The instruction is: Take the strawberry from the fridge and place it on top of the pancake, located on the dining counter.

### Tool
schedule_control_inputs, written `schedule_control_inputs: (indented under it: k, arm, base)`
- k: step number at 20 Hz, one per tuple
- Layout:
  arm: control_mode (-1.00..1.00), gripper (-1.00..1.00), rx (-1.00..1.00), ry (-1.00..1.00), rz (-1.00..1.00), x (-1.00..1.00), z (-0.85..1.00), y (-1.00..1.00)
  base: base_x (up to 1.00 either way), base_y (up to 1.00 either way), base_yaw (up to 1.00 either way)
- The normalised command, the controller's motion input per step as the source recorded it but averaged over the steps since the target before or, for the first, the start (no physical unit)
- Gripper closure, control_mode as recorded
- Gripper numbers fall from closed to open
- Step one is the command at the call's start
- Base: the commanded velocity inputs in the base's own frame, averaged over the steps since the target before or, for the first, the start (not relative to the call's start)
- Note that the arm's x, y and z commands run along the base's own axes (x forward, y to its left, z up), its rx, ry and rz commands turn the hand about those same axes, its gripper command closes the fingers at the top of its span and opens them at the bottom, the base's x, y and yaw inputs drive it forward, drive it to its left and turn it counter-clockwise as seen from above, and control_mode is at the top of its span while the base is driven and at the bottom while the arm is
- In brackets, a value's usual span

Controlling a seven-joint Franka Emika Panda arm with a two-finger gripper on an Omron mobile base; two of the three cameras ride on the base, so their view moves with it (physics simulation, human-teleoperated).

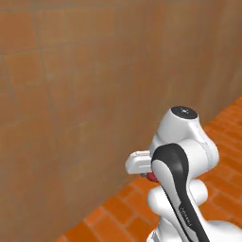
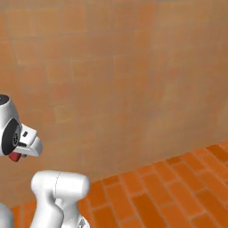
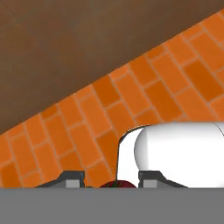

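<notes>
A glossy white arm (image 1: 186, 142) built of rounded, bulbous shells is seen. A black band with small pale lettering is run down one link, and a dark round cap is set on the top joint. The gripper (image 3: 111, 178) is finished with two small dark finger tips.

Tan tiled wall (image 1: 71, 94) meets orange brick floor (image 2: 178, 187) — nothing more.

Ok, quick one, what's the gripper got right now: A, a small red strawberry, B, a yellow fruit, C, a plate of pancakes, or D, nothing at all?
A: the gripper is shut on the strawberry, a small red fruit that peeks out between its fingertips in the hand view and below the hand in both base views.
</notes>
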Motion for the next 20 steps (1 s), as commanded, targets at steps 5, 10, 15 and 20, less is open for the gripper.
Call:
schedule_control_inputs:
  k: [5,10,15,20]
  arm:
    - [1.00,1.00,0.00,0.00,0.00,0.00,0.00,0.00]
    - [1.00,1.00,0.00,0.00,0.00,0.00,0.00,0.00]
    - [1.00,1.00,0.00,0.00,0.00,0.00,0.00,0.00]
    - [1.00,1.00,0.00,0.00,0.00,0.00,0.00,0.00]
  base:
    - [0.46,-0.30,-0.69]
    - [0.60,-0.33,-0.61]
    - [0.75,-0.26,-0.56]
    - [0.77,-0.15,-0.58]
